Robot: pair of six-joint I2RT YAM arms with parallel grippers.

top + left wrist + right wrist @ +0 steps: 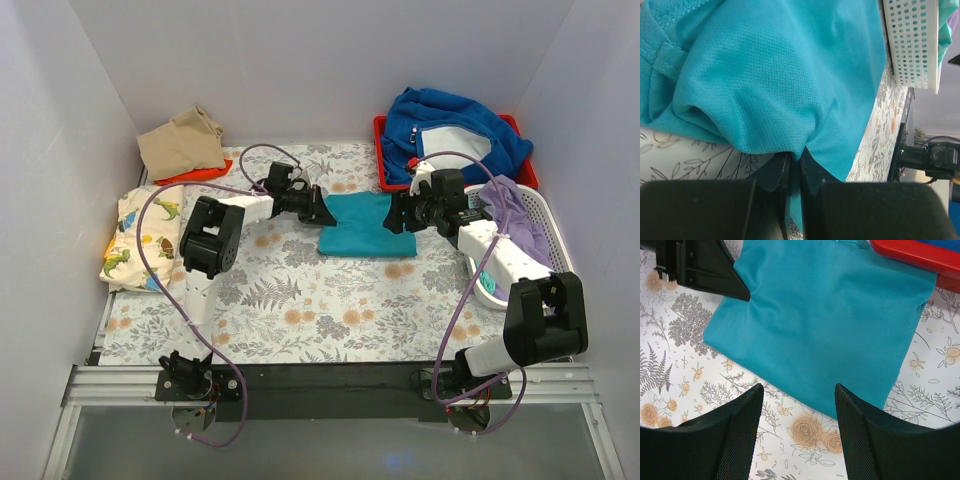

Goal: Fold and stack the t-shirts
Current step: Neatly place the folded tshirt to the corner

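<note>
Teal t-shirt [365,228], folded, on floral table [300,300]. Left gripper [799,172] clamps its edge; right gripper [798,392] spread apart, empty.

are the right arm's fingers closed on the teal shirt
No, the right fingers stand wide apart over the teal shirt, clamping nothing.
</note>
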